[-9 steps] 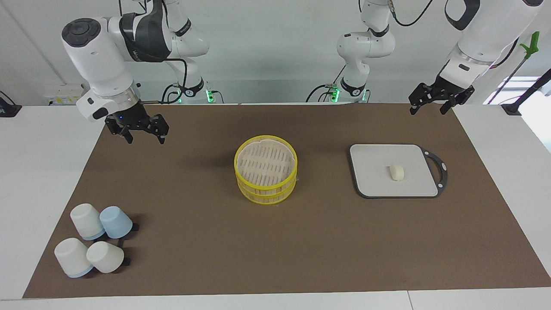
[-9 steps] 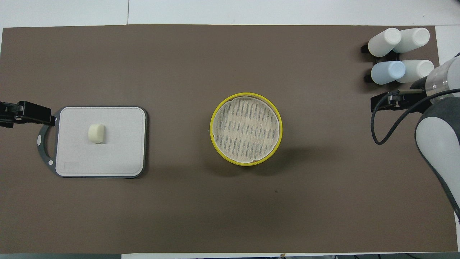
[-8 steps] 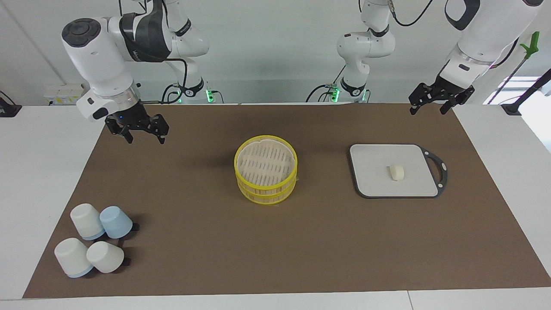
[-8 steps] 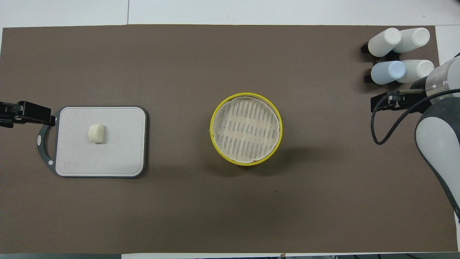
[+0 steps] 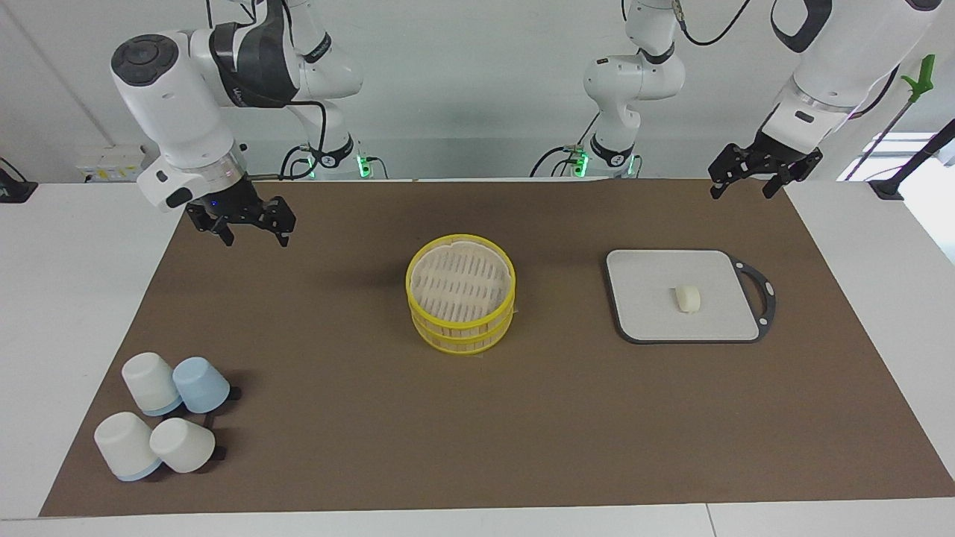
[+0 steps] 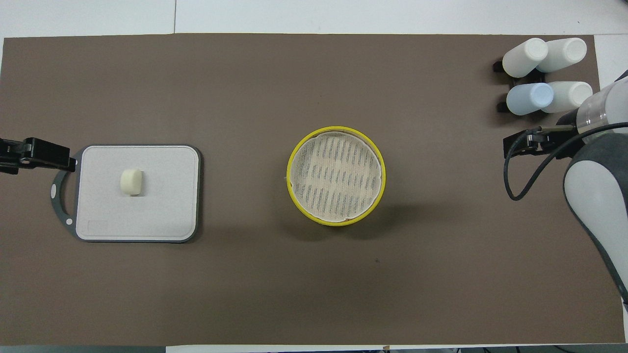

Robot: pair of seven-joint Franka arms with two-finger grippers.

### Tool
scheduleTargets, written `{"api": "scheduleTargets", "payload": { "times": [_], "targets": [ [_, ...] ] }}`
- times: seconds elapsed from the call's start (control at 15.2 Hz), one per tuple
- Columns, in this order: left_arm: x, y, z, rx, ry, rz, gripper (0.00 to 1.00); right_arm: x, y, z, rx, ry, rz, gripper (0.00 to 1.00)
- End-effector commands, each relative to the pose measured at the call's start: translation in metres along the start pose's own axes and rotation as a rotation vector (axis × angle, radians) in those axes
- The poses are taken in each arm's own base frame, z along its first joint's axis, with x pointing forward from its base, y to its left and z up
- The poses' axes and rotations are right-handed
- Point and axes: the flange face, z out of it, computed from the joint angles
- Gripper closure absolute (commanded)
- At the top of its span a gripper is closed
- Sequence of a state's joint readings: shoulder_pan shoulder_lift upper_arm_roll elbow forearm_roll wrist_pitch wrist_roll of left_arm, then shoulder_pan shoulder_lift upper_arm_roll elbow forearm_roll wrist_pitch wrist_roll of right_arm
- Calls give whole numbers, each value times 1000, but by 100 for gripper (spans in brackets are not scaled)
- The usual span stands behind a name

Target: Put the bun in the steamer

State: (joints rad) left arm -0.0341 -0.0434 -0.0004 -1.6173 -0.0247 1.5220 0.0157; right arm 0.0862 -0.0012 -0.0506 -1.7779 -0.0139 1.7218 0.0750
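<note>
The brown mat (image 5: 522, 418) covers most of the table, and wide stretches of it lie bare on every side of the steamer (image 5: 461, 302), which stands alone at the mat's middle with its pale slatted top showing. Toward the left arm's end, a grey board (image 5: 642, 298) with a black handle lies flat, its handle pointing at the mat's short edge; the bun (image 5: 687, 298) rests on the board's surface, apart from its rim. Four upturned cups (image 5: 160, 421), three white and one blue, cluster at the mat's corner farthest from the robots at the right arm's end, well apart from everything else. Nothing stands between board and steamer. The left gripper (image 5: 746, 183) hangs with jaws spread wide and empty over the middle of the mat's short edge at its own end, well apart from the bun. The right gripper (image 5: 252, 233) hovers wide open and empty over the mat near the middle of its own short edge.
</note>
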Motion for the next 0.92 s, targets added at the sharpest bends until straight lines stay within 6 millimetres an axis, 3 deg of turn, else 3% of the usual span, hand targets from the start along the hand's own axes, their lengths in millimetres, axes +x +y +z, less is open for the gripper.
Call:
{"api": "scheduleTargets", "payload": {
  "times": [0.0, 0.13, 0.33, 0.46, 0.59, 0.79, 0.85],
  "targets": [
    [-7, -2, 11, 15, 22, 9, 0, -10, -20, -16, 3, -14, -87, 0],
    [-11, -4, 25, 15, 27, 5, 0, 1, -95, -40, 14, 27, -149, 0],
    [-14, -9, 64, 13, 40, 0, 0, 41, -222, -38, -3, -40, -25, 0],
    [-13, -14, 102, 14, 53, -9, 0, 40, -290, -14, -15, -22, -14, 0],
    [-12, -23, 144, 16, 64, -14, 0, 24, -355, 12, -11, 24, 9, 0],
    [-9, -35, 206, 21, 113, 12, 0, 5, -418, 59, -17, 67, 35, 0],
    [-8, -41, 224, 22, 109, 6, 0, 5, -422, 72, 1, 69, 54, 0]
  ]
}}
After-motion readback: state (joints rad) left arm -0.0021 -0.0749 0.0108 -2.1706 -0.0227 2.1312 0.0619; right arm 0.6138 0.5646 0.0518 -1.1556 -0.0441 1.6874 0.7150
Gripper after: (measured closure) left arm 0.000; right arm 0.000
